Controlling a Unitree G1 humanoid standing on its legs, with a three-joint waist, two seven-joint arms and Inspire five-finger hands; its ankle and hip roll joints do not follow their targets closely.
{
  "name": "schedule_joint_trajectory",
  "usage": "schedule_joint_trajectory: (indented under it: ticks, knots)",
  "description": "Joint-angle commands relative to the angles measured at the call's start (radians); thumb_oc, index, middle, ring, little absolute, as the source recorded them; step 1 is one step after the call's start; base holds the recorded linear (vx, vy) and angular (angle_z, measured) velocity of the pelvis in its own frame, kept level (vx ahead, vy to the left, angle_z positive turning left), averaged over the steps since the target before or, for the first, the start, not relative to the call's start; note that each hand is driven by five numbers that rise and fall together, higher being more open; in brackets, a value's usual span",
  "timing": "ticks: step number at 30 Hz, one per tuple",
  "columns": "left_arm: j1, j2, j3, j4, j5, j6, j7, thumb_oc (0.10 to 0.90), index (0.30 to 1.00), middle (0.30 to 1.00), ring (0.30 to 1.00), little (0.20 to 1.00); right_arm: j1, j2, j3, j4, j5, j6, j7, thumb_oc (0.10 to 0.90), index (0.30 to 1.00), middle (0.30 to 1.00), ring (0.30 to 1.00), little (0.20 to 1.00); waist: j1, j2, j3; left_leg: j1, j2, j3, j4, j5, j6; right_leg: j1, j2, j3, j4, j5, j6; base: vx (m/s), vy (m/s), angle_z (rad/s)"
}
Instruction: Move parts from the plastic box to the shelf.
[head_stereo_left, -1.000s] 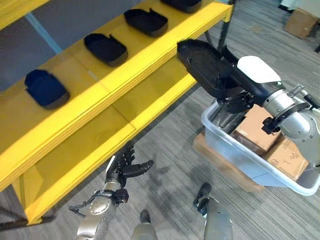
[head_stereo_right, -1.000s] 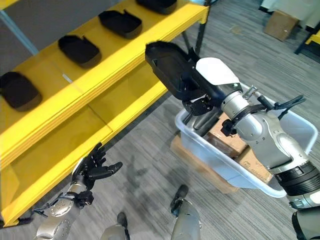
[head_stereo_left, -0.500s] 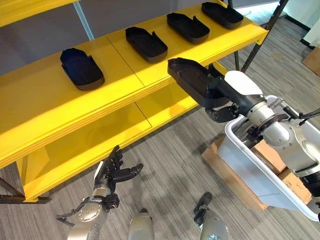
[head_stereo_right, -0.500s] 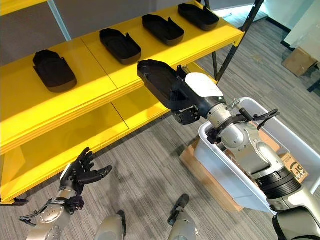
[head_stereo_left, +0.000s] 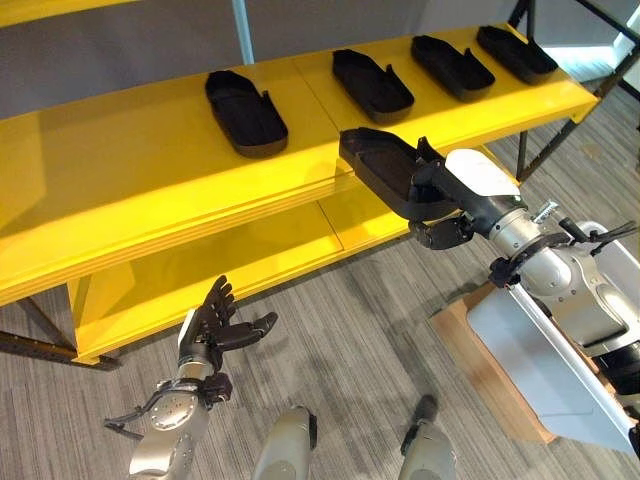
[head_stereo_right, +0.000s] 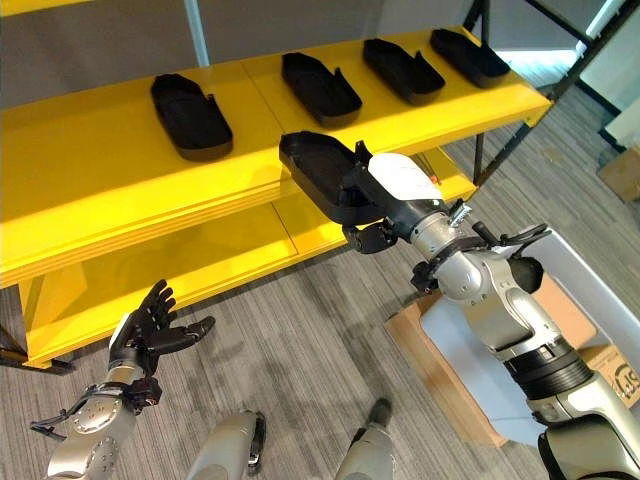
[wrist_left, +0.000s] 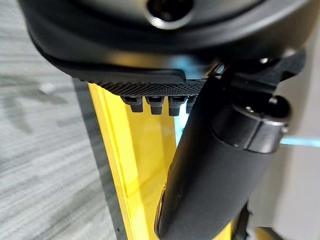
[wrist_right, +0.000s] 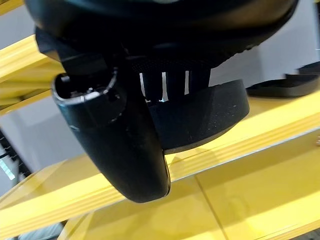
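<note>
The right hand (head_stereo_left: 447, 200) grips a black moulded plastic tray-shaped part (head_stereo_left: 380, 168), thumb and fingers clamped on its near end, holding it in the air just in front of the yellow metal shelf's (head_stereo_left: 130, 180) upper board edge. Four matching black parts (head_stereo_left: 245, 98) sit in a row on that board. The pale plastic box (head_stereo_left: 545, 360) rests on brown cardboard (head_stereo_left: 480, 360), low right. The left hand (head_stereo_left: 215, 325) hangs spread wide above the grey floor, holding nothing.

Our right hand (head_stereo_left: 447, 205) is raised forward, fingers curled around a black part (head_stereo_left: 383, 170). Our left hand (head_stereo_left: 211, 330) hangs low, fingers spread.
</note>
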Motion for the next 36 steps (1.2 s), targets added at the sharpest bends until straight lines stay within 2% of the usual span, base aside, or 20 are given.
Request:
schedule_joint_trajectory:
  ticks: [1, 2, 4, 5, 6, 7, 8, 9, 13, 17, 26, 30, 31, 33, 36]
  knots:
    - [-0.029, 0.031, -0.030, -0.134, 0.058, -0.081, -0.031, 0.900, 1.000, 1.000, 1.000, 1.000, -0.109, -0.082, -0.136, -0.031, 0.060, -0.040, -0.066, 0.400, 0.300, 0.300, 0.300, 0.300, -0.049, 0.007, -0.075, 0.134, -0.056, 0.013, -0.221, 0.043, -0.030, 0.033, 0.045, 0.013, -0.094, 0.022, 0.050, 0.05, 0.044, 0.41]
    - [-0.030, 0.031, -0.031, -0.134, 0.058, -0.081, -0.031, 0.900, 1.000, 1.000, 1.000, 1.000, -0.108, -0.082, -0.138, -0.032, 0.060, -0.040, -0.066, 0.400, 0.300, 0.300, 0.300, 0.300, -0.050, 0.005, -0.077, 0.131, -0.058, 0.012, -0.223, 0.049, -0.030, 0.031, 0.044, 0.012, -0.097, 0.027, 0.049, 0.06, 0.045, 0.74]
    - [-0.034, 0.014, -0.045, -0.132, 0.059, -0.082, -0.035, 0.900, 1.000, 1.000, 1.000, 1.000, -0.117, -0.111, -0.141, -0.033, 0.078, -0.051, -0.066, 0.400, 0.300, 0.300, 0.300, 0.300, -0.073, -0.002, -0.069, 0.145, -0.086, -0.012, -0.223, 0.046, -0.031, -0.013, 0.100, 0.040, -0.116, 0.034, 0.039, 0.06, 0.026, 0.73]
    - [-0.034, 0.013, -0.045, -0.131, 0.059, -0.083, -0.035, 0.900, 1.000, 1.000, 1.000, 1.000, -0.119, -0.112, -0.139, -0.032, 0.079, -0.051, -0.066, 0.400, 0.300, 0.300, 0.300, 0.300, -0.074, 0.000, -0.070, 0.146, -0.085, -0.013, -0.224, 0.044, -0.032, -0.013, 0.102, 0.040, -0.115, 0.033, 0.038, 0.10, -0.023, 0.52]
    - [-0.036, 0.009, -0.049, -0.128, 0.059, -0.083, -0.034, 0.900, 1.000, 1.000, 1.000, 1.000, -0.133, -0.123, -0.134, -0.033, 0.088, -0.051, -0.067, 0.400, 0.300, 0.300, 0.300, 0.300, -0.086, -0.005, -0.067, 0.158, -0.095, -0.035, -0.214, 0.034, -0.031, -0.055, 0.121, 0.075, -0.120, 0.054, 0.044, 0.12, -0.048, 0.42]
    - [-0.036, 0.007, -0.052, -0.124, 0.058, -0.083, -0.033, 0.900, 1.000, 1.000, 1.000, 1.000, -0.143, -0.124, -0.125, -0.033, 0.090, -0.051, -0.064, 0.400, 0.300, 0.300, 0.300, 0.300, -0.090, -0.008, -0.065, 0.165, -0.100, -0.049, -0.206, 0.025, -0.031, -0.066, 0.129, 0.093, -0.126, 0.063, 0.048, 0.18, -0.131, 0.46]
    - [-0.030, 0.008, -0.045, -0.126, 0.059, -0.086, -0.030, 0.900, 1.000, 1.000, 1.000, 1.000, -0.143, -0.131, -0.123, -0.043, 0.091, -0.051, -0.061, 0.400, 0.300, 0.300, 0.300, 0.300, -0.085, -0.022, -0.070, 0.169, -0.111, -0.054, -0.186, 0.006, -0.032, -0.021, 0.111, 0.086, -0.168, 0.073, 0.048, 0.12, -0.133, 0.48]
    - [-0.025, 0.004, -0.040, -0.127, 0.060, -0.087, -0.029, 0.900, 1.000, 1.000, 1.000, 1.000, -0.142, -0.131, -0.123, -0.047, 0.093, -0.055, -0.063, 0.400, 0.300, 0.300, 0.300, 0.300, -0.084, -0.023, -0.073, 0.167, -0.112, -0.049, -0.177, 0.000, -0.032, -0.002, 0.106, 0.078, -0.182, 0.070, 0.045, 0.08, -0.109, 0.38]
    - [-0.009, -0.008, -0.028, -0.130, 0.050, -0.088, -0.021, 0.900, 1.000, 1.000, 1.000, 1.000, -0.154, -0.142, -0.109, -0.047, 0.106, -0.058, -0.057, 0.400, 0.300, 0.300, 0.300, 0.300, -0.072, -0.016, -0.088, 0.171, -0.095, -0.034, -0.156, -0.018, -0.033, 0.024, 0.116, 0.082, -0.160, 0.045, 0.033, 0.08, -0.102, 0.10]
    - [0.013, -0.021, -0.028, -0.132, 0.046, -0.081, -0.021, 0.900, 1.000, 1.000, 1.000, 1.000, -0.146, -0.152, -0.116, -0.044, 0.115, -0.051, -0.051, 0.400, 0.300, 0.300, 0.300, 0.300, -0.068, -0.006, -0.103, 0.183, -0.074, -0.043, -0.129, -0.044, -0.041, 0.066, 0.120, 0.068, -0.127, -0.011, 0.014, 0.10, -0.131, -0.03]
    - [0.038, -0.047, -0.033, -0.138, 0.048, -0.076, -0.026, 0.900, 1.000, 1.000, 1.000, 1.000, -0.116, -0.157, -0.128, -0.050, 0.124, -0.058, -0.040, 0.400, 0.300, 0.300, 0.300, 0.300, -0.071, 0.023, -0.137, 0.234, -0.035, -0.060, -0.163, -0.033, -0.065, 0.122, 0.127, 0.055, -0.134, -0.063, -0.010, 0.10, -0.096, 0.10]
    - [0.039, -0.065, -0.037, -0.137, 0.045, -0.076, -0.023, 0.900, 1.000, 1.000, 1.000, 1.000, -0.100, -0.164, -0.145, -0.074, 0.124, -0.068, -0.040, 0.400, 0.300, 0.300, 0.300, 0.300, -0.076, 0.035, -0.152, 0.250, -0.020, -0.074, -0.175, -0.005, -0.083, 0.146, 0.132, 0.059, -0.143, -0.086, -0.024, 0.10, -0.078, 0.01]
    - [0.041, -0.070, -0.038, -0.138, 0.041, -0.080, -0.027, 0.900, 1.000, 1.000, 1.000, 1.000, -0.106, -0.169, -0.142, -0.081, 0.123, -0.072, -0.040, 0.400, 0.300, 0.300, 0.300, 0.300, -0.071, 0.040, -0.150, 0.223, -0.021, -0.079, -0.110, 0.073, -0.111, 0.173, 0.134, 0.066, -0.168, -0.090, -0.035, 0.04, -0.064, 0.09]
    - [0.033, -0.069, -0.050, -0.134, 0.031, -0.084, -0.033, 0.900, 1.000, 1.000, 1.000, 1.000, -0.117, -0.181, -0.141, -0.083, 0.126, -0.073, -0.047, 0.400, 0.300, 0.300, 0.300, 0.300, -0.060, 0.034, -0.130, 0.140, -0.031, -0.078, 0.022, 0.180, -0.156, 0.205, 0.120, 0.060, -0.199, -0.084, -0.052, -0.03, -0.083, 0.19]
    - [0.023, -0.067, -0.057, -0.135, 0.031, -0.085, -0.037, 0.900, 1.000, 1.000, 1.000, 1.000, -0.134, -0.183, -0.138, -0.081, 0.126, -0.074, -0.058, 0.400, 0.300, 0.300, 0.300, 0.300, -0.054, 0.023, -0.111, 0.069, -0.047, -0.071, 0.088, 0.182, -0.152, 0.209, 0.109, 0.050, -0.209, -0.078, -0.058, -0.04, -0.048, 0.30]
